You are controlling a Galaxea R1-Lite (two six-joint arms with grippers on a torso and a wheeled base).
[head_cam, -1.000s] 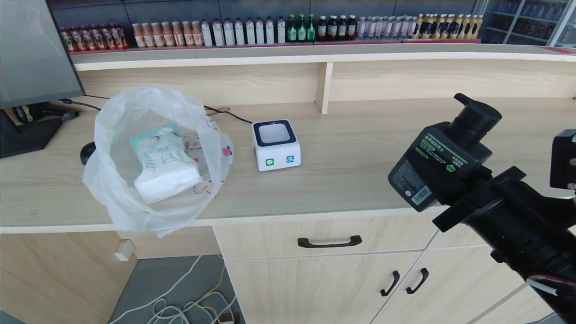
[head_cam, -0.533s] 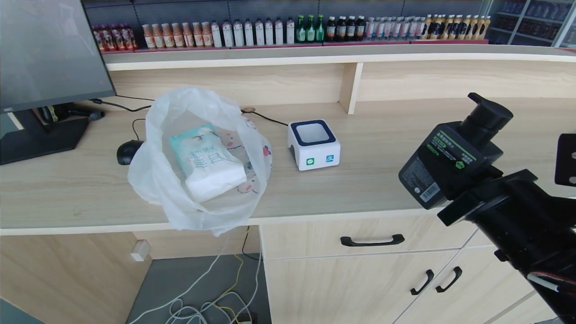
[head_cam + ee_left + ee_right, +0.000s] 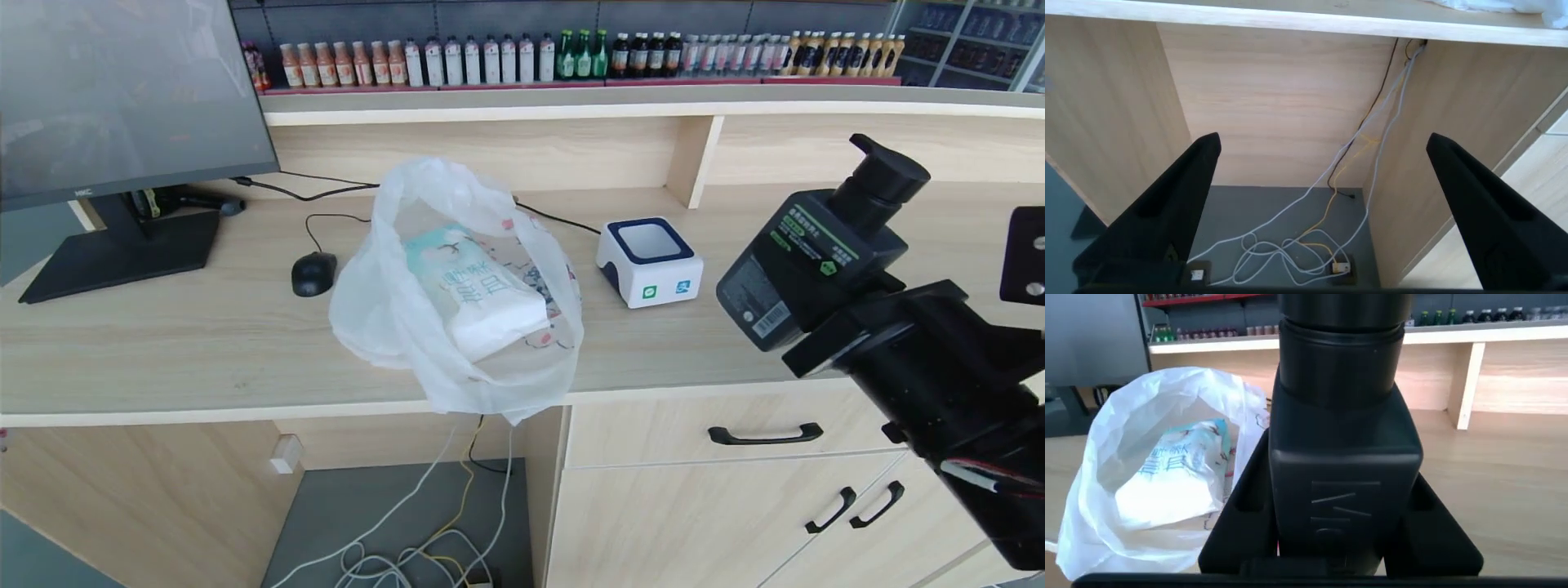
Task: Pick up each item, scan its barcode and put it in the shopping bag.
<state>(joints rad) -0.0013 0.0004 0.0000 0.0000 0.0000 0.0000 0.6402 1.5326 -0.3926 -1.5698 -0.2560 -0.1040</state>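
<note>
Scanner (image 3: 649, 261) sits right of bag (image 3: 367, 318), mouse (image 3: 313, 273) left.

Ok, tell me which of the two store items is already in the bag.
The white-and-teal packet: it lies inside the shopping bag. The black pump bottle is outside it, clamped in the right gripper.

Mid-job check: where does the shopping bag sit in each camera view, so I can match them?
Head view: shopping bag at the middle of the counter, its bottom hanging over the front edge.
Right wrist view: shopping bag beyond the black bottle, with a white pack inside.
Left wrist view: a white sliver over the counter edge, probably the bag's overhang.
Shared landmark: the counter.
</note>
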